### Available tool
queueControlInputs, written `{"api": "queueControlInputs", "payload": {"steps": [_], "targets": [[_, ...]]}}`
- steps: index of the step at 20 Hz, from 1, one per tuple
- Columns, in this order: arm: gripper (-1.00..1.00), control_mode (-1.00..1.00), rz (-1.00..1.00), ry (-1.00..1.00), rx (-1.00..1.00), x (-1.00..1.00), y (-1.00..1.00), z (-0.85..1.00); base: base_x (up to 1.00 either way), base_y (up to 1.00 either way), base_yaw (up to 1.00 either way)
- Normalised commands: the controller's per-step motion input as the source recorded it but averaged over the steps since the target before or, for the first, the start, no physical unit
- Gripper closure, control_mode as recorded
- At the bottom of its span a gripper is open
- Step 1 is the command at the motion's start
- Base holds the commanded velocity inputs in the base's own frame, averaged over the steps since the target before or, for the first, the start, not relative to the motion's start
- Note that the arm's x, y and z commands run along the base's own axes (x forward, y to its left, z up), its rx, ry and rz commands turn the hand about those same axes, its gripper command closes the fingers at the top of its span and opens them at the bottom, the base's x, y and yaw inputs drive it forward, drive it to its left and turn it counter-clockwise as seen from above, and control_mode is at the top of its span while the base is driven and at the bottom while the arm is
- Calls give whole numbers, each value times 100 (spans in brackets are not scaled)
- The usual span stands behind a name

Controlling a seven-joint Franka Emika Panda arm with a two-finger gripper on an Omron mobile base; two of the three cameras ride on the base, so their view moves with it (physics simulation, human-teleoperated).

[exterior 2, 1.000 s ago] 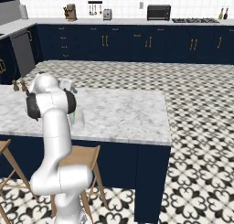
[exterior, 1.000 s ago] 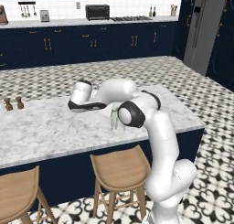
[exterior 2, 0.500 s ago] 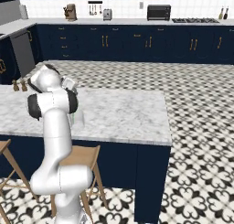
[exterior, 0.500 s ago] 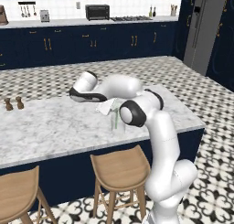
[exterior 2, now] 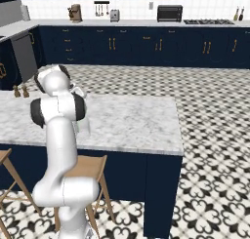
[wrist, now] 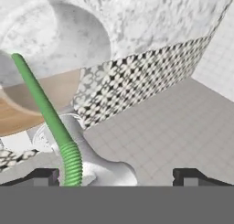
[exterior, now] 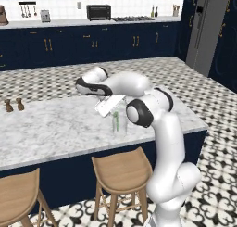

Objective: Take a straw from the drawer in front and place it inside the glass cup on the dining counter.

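Note:
The glass cup [exterior: 119,125] stands on the dining counter [exterior: 55,124] near its front edge, with the pale green straw [exterior: 117,121] leaning inside it. My gripper [exterior: 109,108] hangs tilted just above the cup's rim, open, holding nothing. In the hand view the straw [wrist: 43,104] slants up through the clear cup [wrist: 89,33] close to my left fingertip, and the gripper [wrist: 119,175] has its jaws set wide apart. In the right base view my arm covers only part of the cup [exterior 2: 85,127]. The drawer is out of view.
Two small brown shakers [exterior: 14,104] stand at the counter's left end. Wooden stools [exterior: 122,168] sit under the front edge. Navy cabinets and a marble worktop with a toaster oven [exterior: 98,11] line the back wall. Patterned floor lies to the right.
My hand has risen a little and shifted right above the cup, jaws staying open. The straw has stayed in the cup.

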Motion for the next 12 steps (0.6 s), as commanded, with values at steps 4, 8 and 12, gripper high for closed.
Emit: {"api": "queueControlInputs", "payload": {"steps": [4,8,12], "targets": [[-100,-100,-2,-2,32,-39,0,-6,0,0,0],[-100,-100,-4,-3,32,-35,0,0,0,0,0],[-100,-100,-3,-4,29,-33,0,0,0,0,0]]}}
